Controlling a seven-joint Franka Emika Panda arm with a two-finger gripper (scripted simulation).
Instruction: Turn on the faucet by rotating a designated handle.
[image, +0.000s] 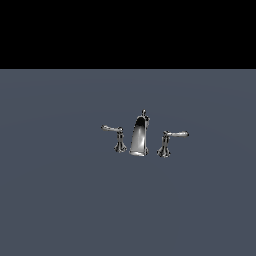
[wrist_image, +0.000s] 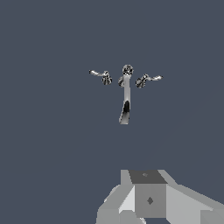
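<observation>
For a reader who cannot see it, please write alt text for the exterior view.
A small chrome faucet stands alone on a plain grey-blue surface: a tall curved spout with a knob on top, between two lever handles. The handle on the exterior view's right points outward, as does its twin on the left. No robot arm appears in this view.

Flat, dim, low-resolution renders; bright glare streaks the chrome faucet (image: 140, 136) (no shadows visible), edges jagged.

No text, label, brand, number or sign can be read anywhere
</observation>
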